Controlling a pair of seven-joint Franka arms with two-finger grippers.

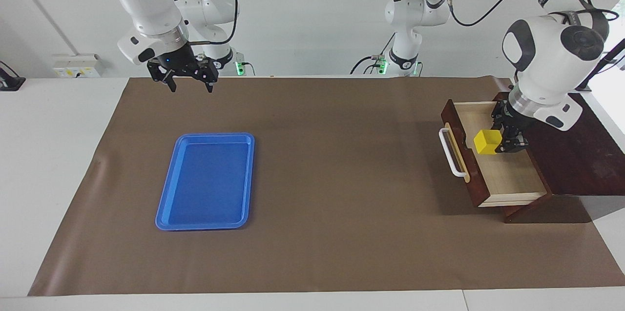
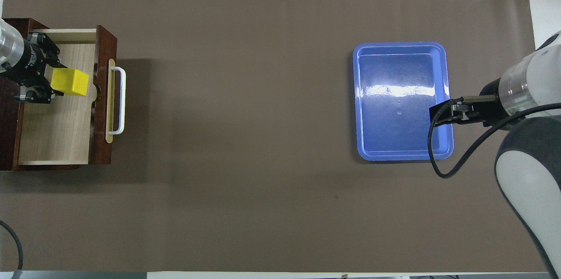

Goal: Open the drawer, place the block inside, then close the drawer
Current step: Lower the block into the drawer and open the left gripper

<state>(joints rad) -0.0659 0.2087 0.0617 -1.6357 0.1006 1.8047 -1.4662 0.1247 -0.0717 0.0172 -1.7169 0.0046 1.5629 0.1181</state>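
1. You can't tell whether the block (image 1: 487,142) touches the drawer (image 1: 508,176) floor; its underside is hidden in both views.
2. Left hand (image 2: 38,68): the overhead view's edge cuts off the arm above it.
3. Right hand (image 1: 186,75): in the overhead view its fingers are partly hidden under its own body.
4. The dark wooden box (image 1: 566,140) runs off the overhead view's edge.

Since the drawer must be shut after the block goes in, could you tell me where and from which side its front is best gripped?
Grip the white bar handle of the dark reddish-brown wooden drawer. It stands off the front, leaving a gap for fingers. Come from above, on the brown-mat side of the front. The left claw holds the small yellow cube over the drawer.
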